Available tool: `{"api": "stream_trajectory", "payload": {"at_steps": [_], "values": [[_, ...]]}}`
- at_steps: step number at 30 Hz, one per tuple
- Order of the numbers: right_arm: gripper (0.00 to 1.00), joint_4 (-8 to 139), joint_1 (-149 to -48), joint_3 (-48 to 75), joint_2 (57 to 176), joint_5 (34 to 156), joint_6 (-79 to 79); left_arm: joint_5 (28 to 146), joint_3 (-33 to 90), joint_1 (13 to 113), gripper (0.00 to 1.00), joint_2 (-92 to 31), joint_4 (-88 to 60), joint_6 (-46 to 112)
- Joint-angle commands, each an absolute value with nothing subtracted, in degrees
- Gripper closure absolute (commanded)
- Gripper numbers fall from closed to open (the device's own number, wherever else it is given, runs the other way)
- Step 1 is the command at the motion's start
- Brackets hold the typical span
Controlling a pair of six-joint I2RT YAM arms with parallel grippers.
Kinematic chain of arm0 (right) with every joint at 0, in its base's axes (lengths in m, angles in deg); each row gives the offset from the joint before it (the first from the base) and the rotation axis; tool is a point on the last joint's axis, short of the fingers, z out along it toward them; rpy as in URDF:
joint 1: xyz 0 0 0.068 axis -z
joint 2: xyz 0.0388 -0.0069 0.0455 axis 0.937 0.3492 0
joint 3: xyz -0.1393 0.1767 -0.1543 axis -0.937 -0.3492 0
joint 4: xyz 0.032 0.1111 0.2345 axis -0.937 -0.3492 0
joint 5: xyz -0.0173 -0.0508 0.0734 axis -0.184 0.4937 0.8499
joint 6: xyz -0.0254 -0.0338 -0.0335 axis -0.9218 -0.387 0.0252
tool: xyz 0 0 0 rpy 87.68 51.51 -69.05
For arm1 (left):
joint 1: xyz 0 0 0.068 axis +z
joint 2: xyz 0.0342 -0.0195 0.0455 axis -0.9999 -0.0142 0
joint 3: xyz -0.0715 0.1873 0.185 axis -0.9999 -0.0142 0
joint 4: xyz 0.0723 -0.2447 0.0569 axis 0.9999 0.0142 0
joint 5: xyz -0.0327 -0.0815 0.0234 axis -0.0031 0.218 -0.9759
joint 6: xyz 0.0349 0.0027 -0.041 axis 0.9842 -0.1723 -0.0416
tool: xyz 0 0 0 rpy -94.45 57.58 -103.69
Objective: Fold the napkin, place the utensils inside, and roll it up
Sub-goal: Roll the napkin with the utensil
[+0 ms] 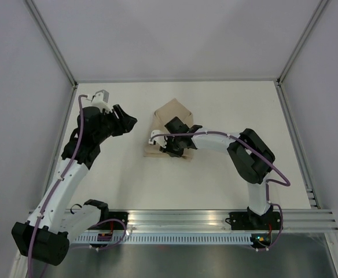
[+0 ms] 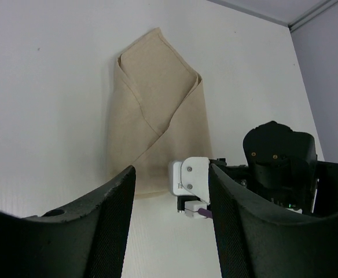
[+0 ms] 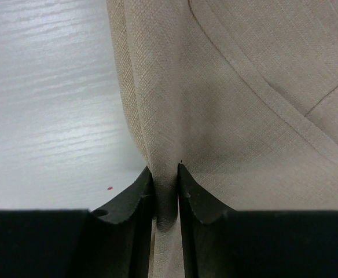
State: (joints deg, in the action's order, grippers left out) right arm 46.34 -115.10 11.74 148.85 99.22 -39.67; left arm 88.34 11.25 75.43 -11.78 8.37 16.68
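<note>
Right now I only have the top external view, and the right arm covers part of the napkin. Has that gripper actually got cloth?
Observer: Yes. The right wrist view shows the right gripper pinching a raised ridge of the napkin.
Operator: Left one holding anything?
Observer: No. In the left wrist view the left gripper is open with nothing between its fingers. It faces the napkin from off the cloth.
Operator: How does the fold look?
Observer: The left wrist view shows two side flaps overlapping across the middle. The cloth narrows to a corner at the end away from that camera.
</note>
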Motion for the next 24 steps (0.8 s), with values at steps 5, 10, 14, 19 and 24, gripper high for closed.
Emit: {"api": "stream_trajectory", "payload": {"at_steps": [5, 10, 14, 19, 24], "values": [[0.77, 25.75, -110.96, 14.55, 154.07, 111.68, -44.75, 85.24, 5.74, 70.21, 0.41, -9.21, 0.80, 16.14], [0.78, 21.25, -109.64, 15.61, 155.66, 114.67, -47.13, 80.06, 2.83, 63.28, 0.41, -9.12, -2.45, 18.51], [0.79, 16.87, -107.89, 16.31, 157.24, 116.87, -49.32, 80.05, -1.55, 61.06, 0.41, -8.25, -6.58, 20.10], [0.81, 12.46, -105.69, 18.86, 159.61, 118.72, -51.79, 82.16, -5.52, 59.48, 0.44, -6.23, -11.50, 24.22], [0.82, 9.91, -104.10, 20.35, 161.72, 119.33, -53.02, 82.86, -7.02, 54.84, 0.43, -6.31, -15.29, 30.63]]}}
